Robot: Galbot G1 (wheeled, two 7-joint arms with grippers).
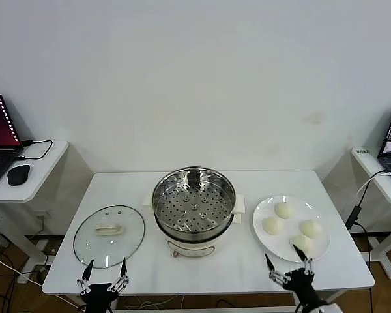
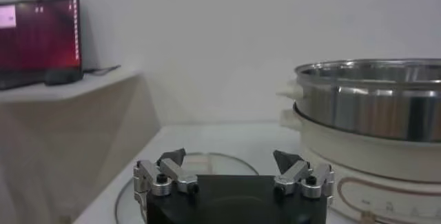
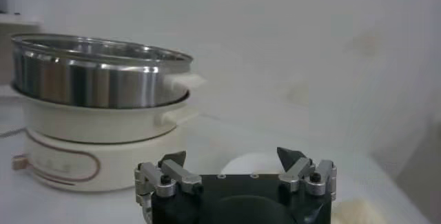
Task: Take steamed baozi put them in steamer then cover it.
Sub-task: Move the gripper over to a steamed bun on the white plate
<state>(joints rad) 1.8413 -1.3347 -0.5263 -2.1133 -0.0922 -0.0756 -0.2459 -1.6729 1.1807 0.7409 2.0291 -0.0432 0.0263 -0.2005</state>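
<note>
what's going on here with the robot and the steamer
Nothing is being handled yet. The left gripper and right gripper both hover open at the near edge of the table. The steamer sits uncovered and empty in the middle. Its cover lies flat to the left, and four baozi wait on a white plate to the right.

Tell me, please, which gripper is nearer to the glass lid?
Left. The left gripper hangs open just past the glass lid's near rim; the right gripper sits open beyond the steamer, by the plate of baozi.
</note>
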